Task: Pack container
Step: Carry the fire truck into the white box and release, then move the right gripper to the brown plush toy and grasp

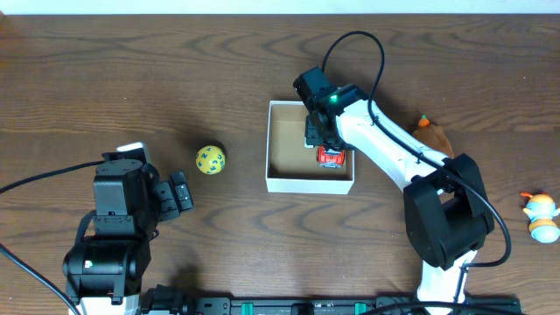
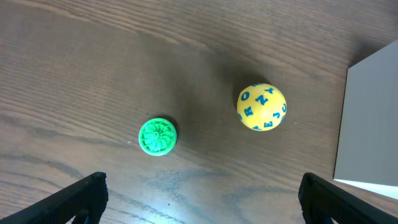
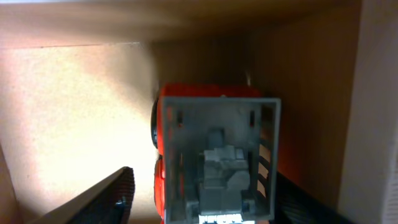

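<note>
Your right hand [image 3: 202,193] is down inside the container [image 1: 306,185], close to its right wall. The fingers are spread either side of a red and grey toy truck [image 3: 214,134]. Bare cardboard shows between the left finger and the truck, so I judge the hand open rather than gripping. The truck rests on the container's floor by that right wall, toward the robot's side. Your left hand [image 2: 202,190] is wide with nothing between its fingers, over the desk [image 1: 87,70] well to the left of the container. A yellow ball [image 2: 261,107] lies between that hand and the container's left wall, and a green round piece [image 2: 157,136] lies beside the ball, farther from the container. A brown toy [image 1: 431,136] lies near the container's right side, and a small figure [image 1: 542,216] sits well apart beyond it. The container looks like thin card, so expect it to be light, slightly flexible and quick to slide if a finger drags on a wall. To steady it, pinch one wall at its top edge, midway along. The ball looks smooth and ready to roll, so close across its widest part.
</note>
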Available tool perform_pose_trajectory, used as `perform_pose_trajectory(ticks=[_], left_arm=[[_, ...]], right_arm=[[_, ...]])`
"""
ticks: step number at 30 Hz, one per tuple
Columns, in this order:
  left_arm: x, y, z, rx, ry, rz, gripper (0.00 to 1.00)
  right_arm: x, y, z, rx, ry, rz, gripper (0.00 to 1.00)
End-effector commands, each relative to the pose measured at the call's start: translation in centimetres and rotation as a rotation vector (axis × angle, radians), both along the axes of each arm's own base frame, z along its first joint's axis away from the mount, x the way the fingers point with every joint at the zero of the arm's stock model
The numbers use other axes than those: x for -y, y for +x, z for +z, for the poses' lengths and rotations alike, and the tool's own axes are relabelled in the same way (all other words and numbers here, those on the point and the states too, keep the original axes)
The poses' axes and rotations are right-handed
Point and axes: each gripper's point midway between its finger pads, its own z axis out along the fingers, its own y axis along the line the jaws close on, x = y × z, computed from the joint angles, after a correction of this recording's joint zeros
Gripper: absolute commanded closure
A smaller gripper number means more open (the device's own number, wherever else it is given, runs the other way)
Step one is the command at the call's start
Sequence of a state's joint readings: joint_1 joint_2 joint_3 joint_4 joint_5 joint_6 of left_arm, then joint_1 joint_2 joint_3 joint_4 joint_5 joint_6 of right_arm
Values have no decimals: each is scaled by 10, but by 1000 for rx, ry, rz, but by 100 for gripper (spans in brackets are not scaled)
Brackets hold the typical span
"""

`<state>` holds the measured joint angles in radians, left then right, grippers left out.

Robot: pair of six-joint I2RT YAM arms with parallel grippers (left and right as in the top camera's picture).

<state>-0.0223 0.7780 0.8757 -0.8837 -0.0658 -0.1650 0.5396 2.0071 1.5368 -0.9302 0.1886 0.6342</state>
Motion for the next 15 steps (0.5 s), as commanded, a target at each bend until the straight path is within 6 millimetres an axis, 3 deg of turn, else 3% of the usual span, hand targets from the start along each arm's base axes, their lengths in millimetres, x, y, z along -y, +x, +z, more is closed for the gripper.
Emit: perform_pose_trajectory(ticks=[1,3,5,7,11,13,15], left_arm=[[0,1,7,18,-11,12,2],[0,1,7,18,-11,12,2],[0,1,6,17,-11,12,2],[0,1,7,17,-11,12,2],[0,0,5,10,-11,12,2],[0,-1,5,6,-11,12,2],[0,-2,4,2,-11,12,2]], right_arm=[[-4,19,38,84,9,72,26],[-7,27,68,140,30,95,21],[-6,35,106,220,46,119,10],[5,42,145,299,46,118,2],[65,43,204,414,29,-7,1],[107,38,218,419,11,-94,1],[150,31,219,387,-31,-151,1]])
